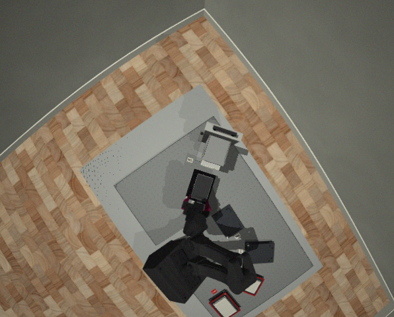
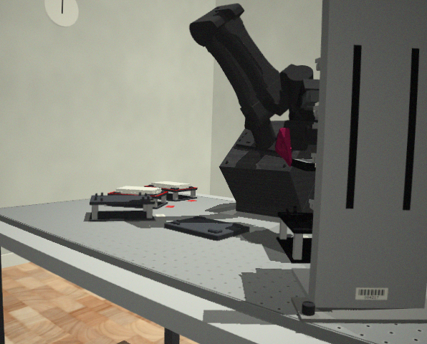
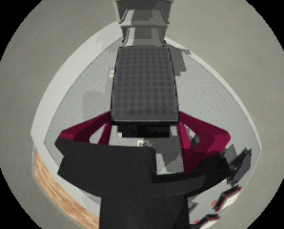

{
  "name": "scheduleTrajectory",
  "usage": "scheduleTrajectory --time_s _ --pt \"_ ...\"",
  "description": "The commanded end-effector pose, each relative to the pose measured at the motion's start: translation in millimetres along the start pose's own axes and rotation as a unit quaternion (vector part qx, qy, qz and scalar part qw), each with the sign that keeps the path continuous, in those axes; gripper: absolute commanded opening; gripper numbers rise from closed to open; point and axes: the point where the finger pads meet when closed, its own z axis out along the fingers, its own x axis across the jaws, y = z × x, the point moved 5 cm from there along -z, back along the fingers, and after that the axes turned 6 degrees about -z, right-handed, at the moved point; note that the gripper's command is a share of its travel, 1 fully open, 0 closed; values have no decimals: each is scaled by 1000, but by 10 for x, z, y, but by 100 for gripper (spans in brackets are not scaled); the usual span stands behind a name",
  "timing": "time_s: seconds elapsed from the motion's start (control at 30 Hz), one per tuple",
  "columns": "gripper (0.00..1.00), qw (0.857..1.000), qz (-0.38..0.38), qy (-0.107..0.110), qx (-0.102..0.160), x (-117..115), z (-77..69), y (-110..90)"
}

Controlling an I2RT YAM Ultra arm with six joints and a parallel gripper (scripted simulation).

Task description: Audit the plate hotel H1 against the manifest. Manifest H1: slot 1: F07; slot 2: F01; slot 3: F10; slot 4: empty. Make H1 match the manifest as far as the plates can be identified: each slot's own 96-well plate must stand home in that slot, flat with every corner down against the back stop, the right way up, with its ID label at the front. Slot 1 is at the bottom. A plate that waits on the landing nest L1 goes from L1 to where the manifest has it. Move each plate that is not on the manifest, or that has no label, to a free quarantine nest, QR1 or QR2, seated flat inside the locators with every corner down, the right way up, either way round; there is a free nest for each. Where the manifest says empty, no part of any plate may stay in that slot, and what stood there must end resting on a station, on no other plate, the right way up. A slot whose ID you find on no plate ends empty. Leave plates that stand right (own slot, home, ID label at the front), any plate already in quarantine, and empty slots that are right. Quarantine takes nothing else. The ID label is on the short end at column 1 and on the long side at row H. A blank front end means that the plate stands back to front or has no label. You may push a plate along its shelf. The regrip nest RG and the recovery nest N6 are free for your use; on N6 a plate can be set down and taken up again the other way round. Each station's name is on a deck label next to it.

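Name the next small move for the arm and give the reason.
Probably lower the plate straight down onto the black-framed nest beneath it. The jaws hold the plate level by its near end, wells up. It is clear of the grey tower, lined up over the frame and well above it.

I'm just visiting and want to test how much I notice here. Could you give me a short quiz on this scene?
1. True or false: the claw grips a dark plate at its near end.
2. How many white plates sit in red-edged nests? A one, B two, C three.
3. Fill in: the claw's fingers are coloured ____.
Key: 1 true; 2 B; 3 magenta.
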Motion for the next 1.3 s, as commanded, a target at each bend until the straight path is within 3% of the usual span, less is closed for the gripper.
scheduleTrajectory --time_s 0.0,1.27 --pt "86 1000 7 3 -10 4 3 40" --pt "86 1000 6 3 -10 20 119 -85"
